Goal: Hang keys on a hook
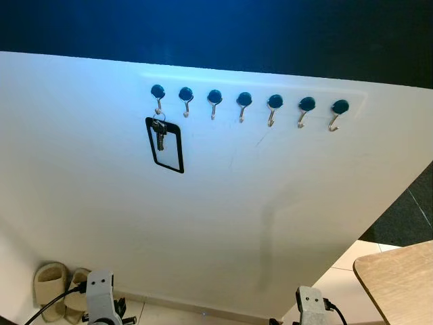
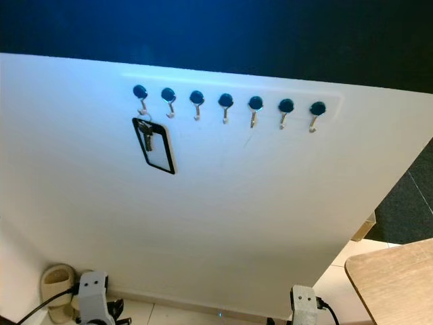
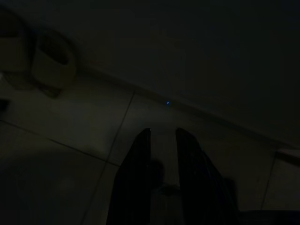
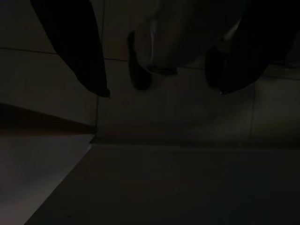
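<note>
A white wall panel (image 1: pixel 223 217) fills most of the head views, with a dark band above its top edge. Near that top edge runs a row of seven hooks with dark round caps. The keys (image 1: pixel 160 135) hang from the leftmost hook (image 1: pixel 157 97), together with a black rectangular tag frame (image 1: pixel 166 146) that lies flat against the panel, tilted slightly. The other six hooks, out to the rightmost hook (image 1: pixel 337 112), carry nothing, and the panel below the whole row is bare down to its bottom edge at the tiled floor (image 2: pixel 183 313).

At the panel's lower left corner a pair of beige slippers (image 1: pixel 55 287) stands on the floor against it. At the lower right, the rounded corner of a wooden table (image 1: pixel 399 279) comes in, well apart from the hooks; a dark mat (image 1: pixel 406 217) lies beyond the panel's right edge.

Both arms hang low near the bottom edge of the panel. The left gripper (image 3: pixel 163 132) points at the floor tiles just beside the wall's base, its two fingers a narrow gap apart and holding nothing; the slippers show dimly nearby. The right gripper (image 4: pixel 161 91) hangs over the tiles with its fingers spread wide, empty.
</note>
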Robot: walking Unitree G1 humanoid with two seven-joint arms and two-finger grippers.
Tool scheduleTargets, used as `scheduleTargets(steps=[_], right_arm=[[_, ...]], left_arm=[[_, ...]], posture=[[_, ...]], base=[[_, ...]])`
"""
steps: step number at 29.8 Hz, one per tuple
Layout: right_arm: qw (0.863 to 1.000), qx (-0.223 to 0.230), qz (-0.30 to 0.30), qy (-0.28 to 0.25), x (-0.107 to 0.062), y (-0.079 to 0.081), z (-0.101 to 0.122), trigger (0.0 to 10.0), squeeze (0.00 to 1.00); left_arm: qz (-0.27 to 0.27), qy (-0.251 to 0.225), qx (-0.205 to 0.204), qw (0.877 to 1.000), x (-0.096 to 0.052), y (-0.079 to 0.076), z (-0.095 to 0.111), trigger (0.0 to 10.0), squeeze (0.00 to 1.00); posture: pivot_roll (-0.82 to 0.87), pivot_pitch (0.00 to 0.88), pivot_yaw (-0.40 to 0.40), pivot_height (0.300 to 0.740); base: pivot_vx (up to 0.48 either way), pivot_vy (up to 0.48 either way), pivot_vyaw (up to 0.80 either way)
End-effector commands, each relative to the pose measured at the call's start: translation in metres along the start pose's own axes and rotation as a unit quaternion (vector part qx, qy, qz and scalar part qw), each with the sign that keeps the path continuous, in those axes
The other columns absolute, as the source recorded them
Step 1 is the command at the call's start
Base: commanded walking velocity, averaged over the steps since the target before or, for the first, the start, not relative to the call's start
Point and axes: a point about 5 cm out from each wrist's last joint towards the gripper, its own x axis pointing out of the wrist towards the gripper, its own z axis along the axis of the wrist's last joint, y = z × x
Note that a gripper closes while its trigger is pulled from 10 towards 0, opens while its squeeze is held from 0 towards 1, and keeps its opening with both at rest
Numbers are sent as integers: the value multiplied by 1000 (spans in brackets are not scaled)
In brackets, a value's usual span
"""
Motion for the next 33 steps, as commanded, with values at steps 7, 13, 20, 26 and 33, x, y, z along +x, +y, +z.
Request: scheduleTargets(steps=[7,13,20,26,33], right_arm=[[1000,-9,-5,13,-3,-4,-9,10000,0],[1000,-20,1,14,-3,-2,-11,10000,0],[1000,-27,6,12,-3,-2,-10,10000,0],[999,-34,12,12,-3,-1,-9,10000,0],[999,-47,22,9,-3,0,-8,10000,0]], left_arm=[[-14,-12,-18,1000,1,-10,-3,10000,0],[-11,-15,-19,1000,0,-7,-5,10000,0],[-14,-19,-12,1000,-3,-5,-11,10000,0],[-22,-22,-7,999,-4,-6,-12,10000,0],[-35,-21,6,999,-5,-7,-15,10000,0]], posture=[[5,36,-10,740],[10,34,-14,740],[11,34,-16,740],[13,35,-18,740],[15,35,-20,740]], base=[[0,0,-800],[0,0,-800],[0,0,-800],[0,0,-800],[0,0,-686]])
